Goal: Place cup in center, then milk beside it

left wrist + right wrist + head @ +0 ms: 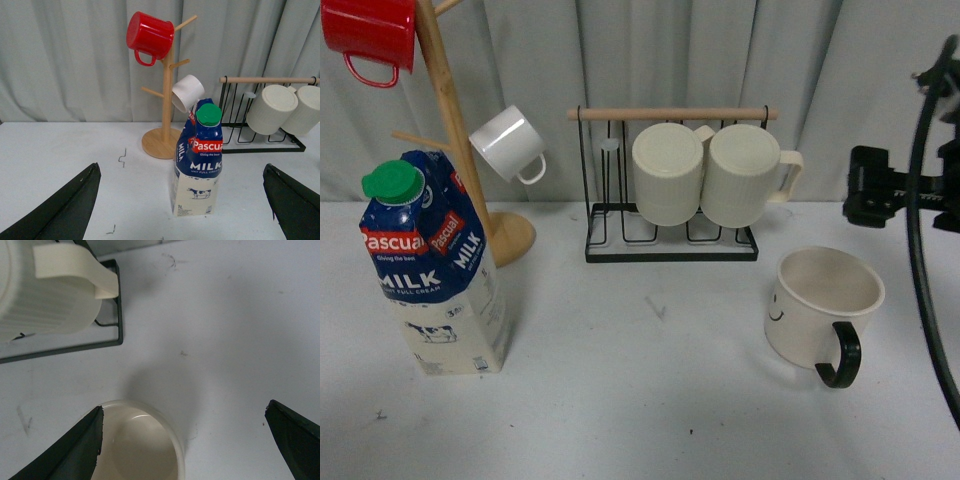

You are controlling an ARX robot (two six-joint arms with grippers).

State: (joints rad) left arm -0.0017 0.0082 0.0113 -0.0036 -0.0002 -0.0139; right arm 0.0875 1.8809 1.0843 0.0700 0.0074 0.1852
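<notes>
Nearest the robot on the white table point(650, 420) stand two task items, well apart. One milk point(432, 280) carton stands upright at the left, its green cap on top. One cup point(817, 308) stands at the right, mouth up, its black handle turned toward the near right and its smiley face on the left side. The left gripper point(181, 169) hangs before the carton with both dark fingers point(70, 205) spread wide, gripping nothing. The right gripper point(185, 409) hovers over the cup, jaws likewise wide apart and empty, the cup's rim showing just beside one finger. Part of the right arm point(885, 190) shows at the right edge of the front view. Farther back, one black wire rack point(670, 235) with a wooden bar carries two ribbed cream mugs point(710, 172), side by side. Left of it, one wooden mug tree point(455, 130) bears two mugs: one red mug point(370, 35) high up and one small white mug point(508, 143) lower. A pale curtain point(670, 50) hangs behind everything.
</notes>
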